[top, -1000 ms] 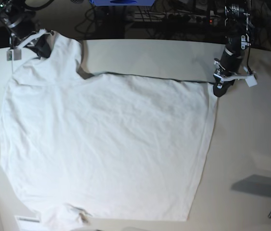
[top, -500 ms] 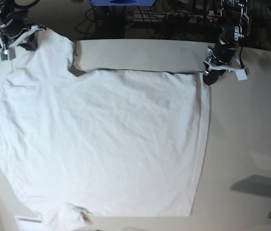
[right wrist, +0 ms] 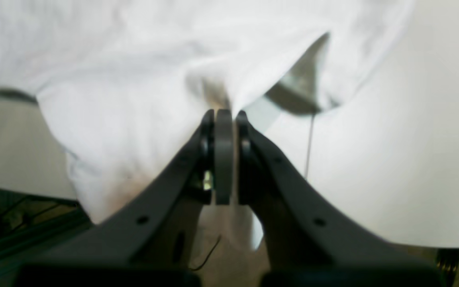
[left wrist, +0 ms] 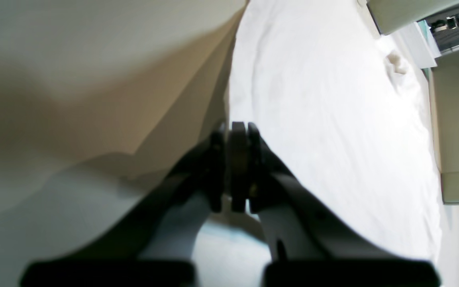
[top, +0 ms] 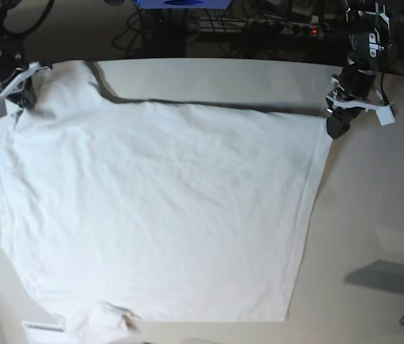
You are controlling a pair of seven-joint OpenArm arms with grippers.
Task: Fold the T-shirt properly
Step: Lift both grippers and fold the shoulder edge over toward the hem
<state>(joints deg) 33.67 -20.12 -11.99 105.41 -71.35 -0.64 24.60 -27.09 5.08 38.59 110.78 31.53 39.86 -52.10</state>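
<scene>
The counter (top: 374, 208) under me is pale and broad, and the T-shirt (top: 159, 215) covers most of it, its far edge held up off the counter by both pincers and only the nearer part lying flat. Its far edge runs in a nearly straight line between my two arms, and its right side slants inward toward the near side. At the near left a small bunched bit of cloth (top: 112, 315) sits on the shirt's edge.

My left pincer (top: 334, 127) is at the far right corner of the shirt, jaws pressed together with the cloth's corner pinched between them; the wrist view shows the fabric (left wrist: 325, 103) stretching away from the tips (left wrist: 237, 129).

My right pincer (top: 17, 97) is at the far left corner, jaws likewise clamped on the cloth; from its wrist view the white fabric (right wrist: 134, 91) gathers into a fold right at the tips (right wrist: 223, 115) and drapes off to both sides.
</scene>
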